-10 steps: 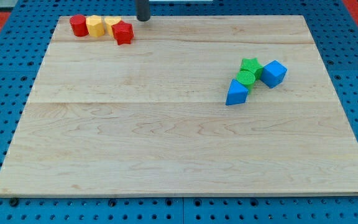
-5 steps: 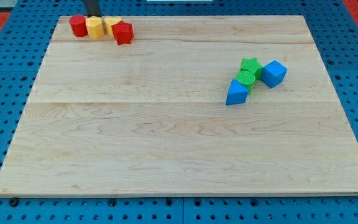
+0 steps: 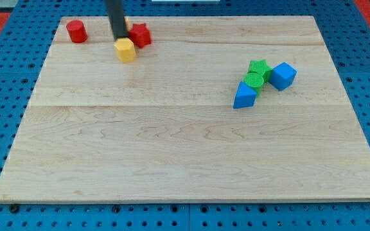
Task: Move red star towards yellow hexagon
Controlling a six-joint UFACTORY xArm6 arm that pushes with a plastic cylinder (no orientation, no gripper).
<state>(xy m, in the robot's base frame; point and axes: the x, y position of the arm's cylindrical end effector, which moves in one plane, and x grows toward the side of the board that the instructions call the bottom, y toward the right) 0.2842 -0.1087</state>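
Observation:
The red star [image 3: 140,35] lies near the view's top left on the wooden board [image 3: 185,147]. The yellow hexagon [image 3: 126,49] lies just below and left of it, close by. My tip [image 3: 119,40] stands against the hexagon's upper left side, left of the red star. Another yellow block is mostly hidden behind the rod, with a sliver [image 3: 127,24] showing. A red cylinder [image 3: 77,31] stands alone further left.
At the view's right is a cluster: a green star [image 3: 259,67], a green cylinder [image 3: 254,79], a blue cube [image 3: 283,75] and a blue block [image 3: 244,95]. A blue pegboard surrounds the board.
The rod came down and right through the row of blocks. The yellow hexagon was pushed down and right, away from the red cylinder. The red star shifted slightly right.

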